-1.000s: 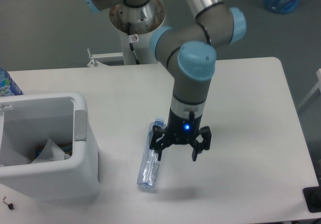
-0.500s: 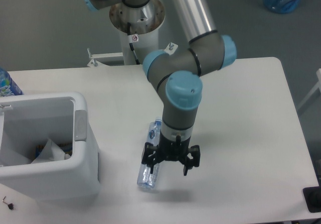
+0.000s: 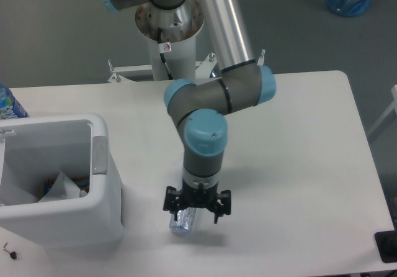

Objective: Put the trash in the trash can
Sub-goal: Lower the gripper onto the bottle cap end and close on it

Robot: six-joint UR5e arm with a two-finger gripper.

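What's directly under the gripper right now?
The flattened clear bottle lies on the table beneath the gripper, whose jaws are spread above it. Only the bottle's near end shows; the arm covers the rest, cap end included, so contact cannot be judged.

The arm is covering most of the bottle (image 3: 182, 222); the frame's nine-o'clock edge is cutting off the bin (image 3: 99, 165).

The end effector (image 3: 197, 208) hangs spread over the flattened bottle (image 3: 183, 222) near the counter's (image 3: 310, 165) front edge. Left of it, bare counter runs to the trash can's (image 3: 99, 184) tall right wall. The can's open top is unobstructed from above; crumpled tissue (image 3: 59, 187) lies inside.
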